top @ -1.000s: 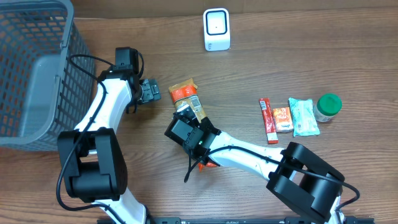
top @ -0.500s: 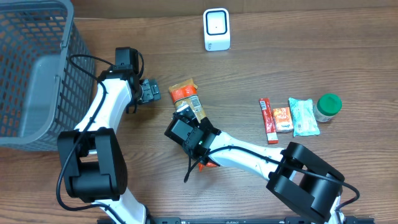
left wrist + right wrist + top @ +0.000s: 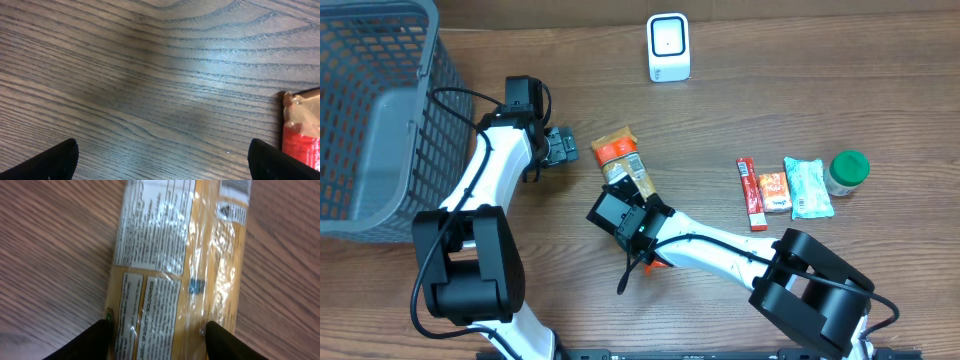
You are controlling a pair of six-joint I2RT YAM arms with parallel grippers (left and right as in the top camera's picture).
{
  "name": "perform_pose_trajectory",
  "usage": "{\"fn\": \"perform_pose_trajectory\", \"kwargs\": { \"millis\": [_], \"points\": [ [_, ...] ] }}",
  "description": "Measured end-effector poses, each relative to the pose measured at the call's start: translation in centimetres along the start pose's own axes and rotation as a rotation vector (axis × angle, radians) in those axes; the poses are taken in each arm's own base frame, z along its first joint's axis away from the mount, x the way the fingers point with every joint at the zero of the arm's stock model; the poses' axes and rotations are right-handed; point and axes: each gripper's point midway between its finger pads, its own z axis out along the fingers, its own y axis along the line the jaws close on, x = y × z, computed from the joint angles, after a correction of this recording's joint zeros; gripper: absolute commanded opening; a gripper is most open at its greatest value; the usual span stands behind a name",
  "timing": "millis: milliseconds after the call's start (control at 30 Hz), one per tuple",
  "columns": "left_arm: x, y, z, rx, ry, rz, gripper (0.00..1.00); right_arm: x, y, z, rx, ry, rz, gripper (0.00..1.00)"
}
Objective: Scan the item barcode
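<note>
Orange packet point(image 3: 170, 265) lies between the 2 part-open fingers point(image 3: 85, 345) of the right gripper point(image 3: 157, 340); grip cannot be told.

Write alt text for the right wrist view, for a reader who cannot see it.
A long orange-yellow plastic packet with white printed labels lies on the brown wooden table, filling mid-frame. The right gripper straddles its near end, one dark fingertip each side; whether they touch it is unclear.
</note>
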Motion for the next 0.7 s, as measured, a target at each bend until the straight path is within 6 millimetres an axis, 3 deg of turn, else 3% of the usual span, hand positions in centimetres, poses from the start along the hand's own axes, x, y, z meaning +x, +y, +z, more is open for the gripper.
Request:
{"fn": "perform_pose_trajectory", "kwargs": {
  "millis": [167,433,600,700],
  "points": [
    [0.0,0.0,0.0,0.000,0.000,0.000,1.00,1.5,-0.8,-0.5,0.029,0.080,-0.031,0.67],
    [0.0,0.0,0.0,0.000,0.000,0.000,1.00,5.2,-4.2,-2.3,0.095,0.283,-0.022,0.67],
    [0.0,0.0,0.0,0.000,0.000,0.000,1.00,5.4,-5.1,-2.0,0.042,0.331,0.032,0.68],
    [0.0,0.0,0.0,0.000,0.000,0.000,1.00,4.5,-5.5,-2.4,-0.001,0.334,0.049,0.75]
  ]
}}
